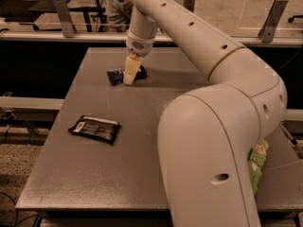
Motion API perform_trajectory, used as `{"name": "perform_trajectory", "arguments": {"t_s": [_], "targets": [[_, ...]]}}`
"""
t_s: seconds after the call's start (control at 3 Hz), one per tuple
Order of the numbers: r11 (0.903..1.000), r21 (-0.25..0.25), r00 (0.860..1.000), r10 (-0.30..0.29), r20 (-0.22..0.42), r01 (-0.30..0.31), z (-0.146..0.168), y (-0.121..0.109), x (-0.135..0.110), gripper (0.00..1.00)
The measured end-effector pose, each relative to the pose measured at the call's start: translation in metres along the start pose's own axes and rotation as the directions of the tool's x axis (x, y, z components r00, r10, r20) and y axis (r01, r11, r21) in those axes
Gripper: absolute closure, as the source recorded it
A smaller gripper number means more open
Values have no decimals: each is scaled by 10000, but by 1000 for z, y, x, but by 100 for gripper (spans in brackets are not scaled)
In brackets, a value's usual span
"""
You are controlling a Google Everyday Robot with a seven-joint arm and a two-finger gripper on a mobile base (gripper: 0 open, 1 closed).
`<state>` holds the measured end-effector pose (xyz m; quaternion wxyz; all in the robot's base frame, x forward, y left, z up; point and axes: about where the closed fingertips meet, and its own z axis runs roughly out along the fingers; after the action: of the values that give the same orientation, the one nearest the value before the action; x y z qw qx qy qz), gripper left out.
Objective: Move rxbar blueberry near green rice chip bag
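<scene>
The rxbar blueberry (115,75) is a small dark navy wrapper lying on the far part of the grey table (94,183). My gripper (130,73) reaches down from the long cream arm and sits over the bar's middle, touching or just above it. The green rice chip bag (257,161) shows only as a bright green strip at the table's right side, mostly hidden behind my arm's big near segment.
A wider flat black-brown packet with a pale label (94,128) lies on the table's left side, nearer the front. My arm's bulky elbow (213,155) blocks the right half of the view. Metal rails and posts (61,13) stand behind the table.
</scene>
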<state>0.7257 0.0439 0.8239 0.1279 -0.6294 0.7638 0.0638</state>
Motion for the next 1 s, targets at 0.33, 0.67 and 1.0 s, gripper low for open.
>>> {"name": "perform_trajectory", "arguments": {"t_s": [0.33,0.67,1.0], "targets": [[10000,1,10000,-1,1,1,-9,-1,-3,85],[10000,3,10000,-2,2,2,-10,-1,-3,100],[10000,26,10000,-23,16,23,-12,0,-3,100]]}}
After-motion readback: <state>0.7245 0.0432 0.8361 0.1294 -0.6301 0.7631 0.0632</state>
